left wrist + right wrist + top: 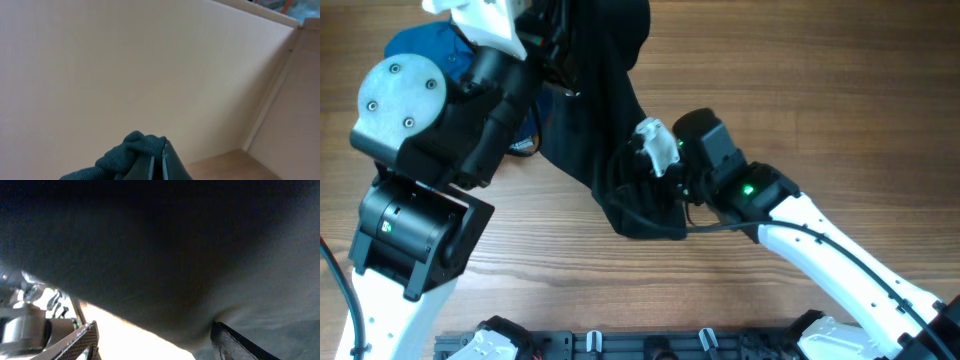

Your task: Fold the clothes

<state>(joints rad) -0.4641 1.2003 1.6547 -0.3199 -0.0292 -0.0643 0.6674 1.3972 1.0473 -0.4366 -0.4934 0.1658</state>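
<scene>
A dark garment (610, 120) hangs from my left gripper (556, 62), which is lifted high near the table's back edge. Its lower end bunches on the wood at the centre. In the left wrist view the jaws (158, 161) are shut on a fold of dark knitted cloth (127, 152). My right gripper (642, 168) is pushed against the garment's lower part. In the right wrist view its fingers (154, 330) are spread wide. The dark cloth (175, 255) fills the view above them and touches the right finger.
A blue garment (425, 45) lies at the back left, mostly hidden under my left arm. A black rack (620, 345) runs along the table's front edge. Pale walls (150, 65) enclose the table at the back.
</scene>
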